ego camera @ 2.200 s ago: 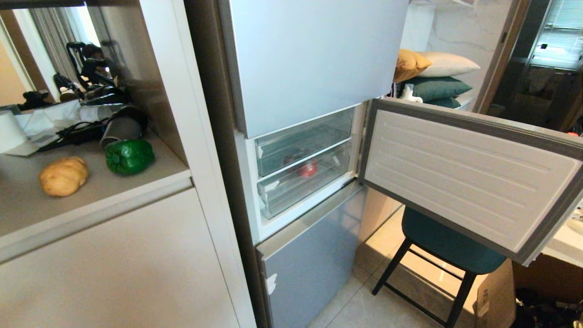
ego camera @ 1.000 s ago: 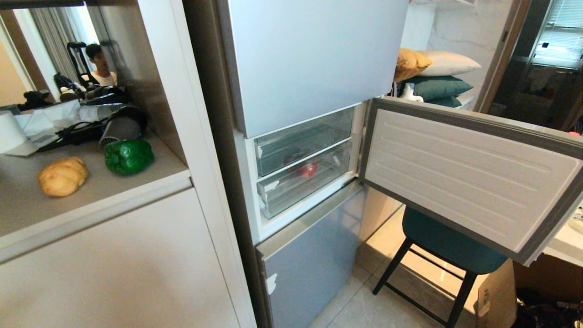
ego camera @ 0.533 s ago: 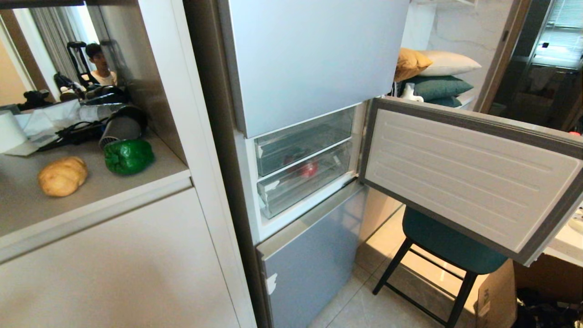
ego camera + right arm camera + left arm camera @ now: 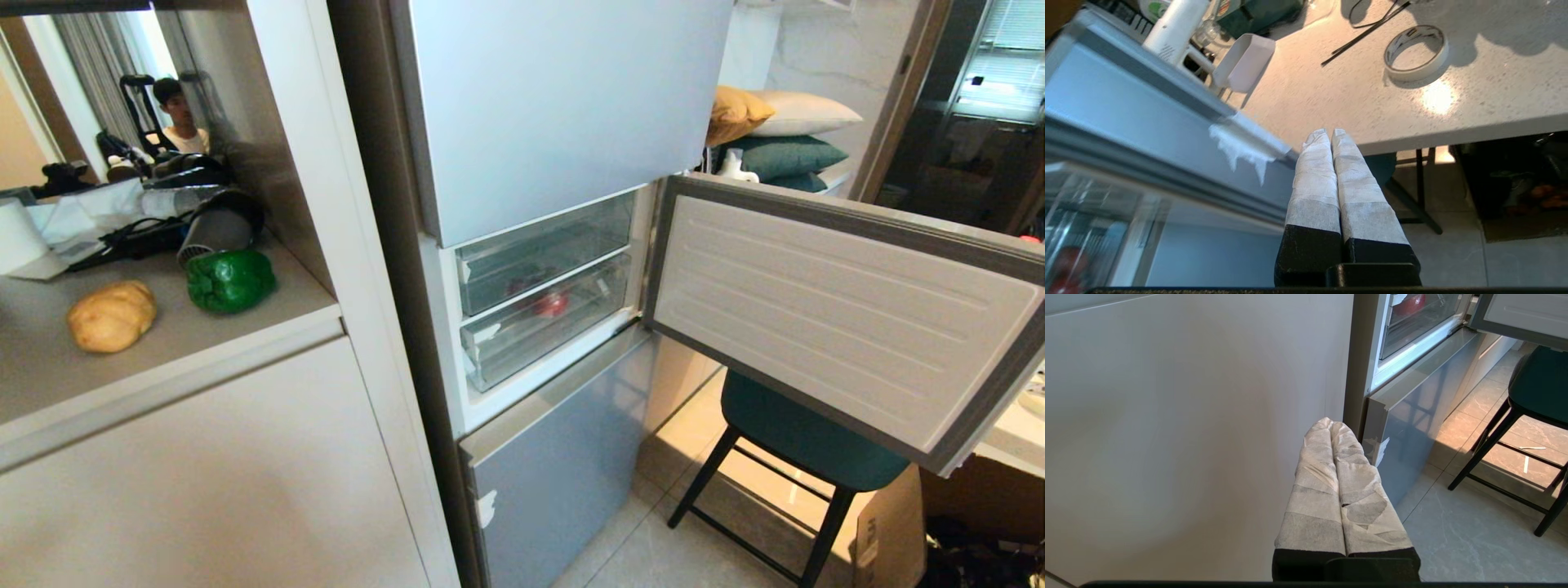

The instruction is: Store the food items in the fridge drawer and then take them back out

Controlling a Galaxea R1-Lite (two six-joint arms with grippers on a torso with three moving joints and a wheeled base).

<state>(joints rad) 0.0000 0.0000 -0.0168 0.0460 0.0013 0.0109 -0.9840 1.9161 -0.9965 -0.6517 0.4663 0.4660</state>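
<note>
A tan potato (image 4: pixel 112 315) and a glossy green bell pepper (image 4: pixel 231 280) lie side by side on the grey counter shelf (image 4: pixel 163 359) left of the fridge. The fridge's middle compartment stands open. Two clear fridge drawers sit pushed in, one upper (image 4: pixel 543 253) and one lower (image 4: pixel 547 331), with something red (image 4: pixel 553 304) behind the plastic. Neither gripper shows in the head view. My left gripper (image 4: pixel 1330 424) is shut and empty, low before the white cabinet front. My right gripper (image 4: pixel 1326 133) is shut and empty, beside the open door's edge, with a clear drawer (image 4: pixel 1081 228) off to one side.
The open fridge door (image 4: pixel 841 318) swings out to the right over a teal stool (image 4: pixel 804 445). A cardboard box (image 4: pixel 890 531) stands on the floor. A dryer-like device and cables (image 4: pixel 214 229) lie behind the pepper. A tape roll (image 4: pixel 1416 52) lies on a speckled counter.
In the mirror behind the shelf, a person's reflection has shifted. The potato, pepper, drawers and door stay as they were.
</note>
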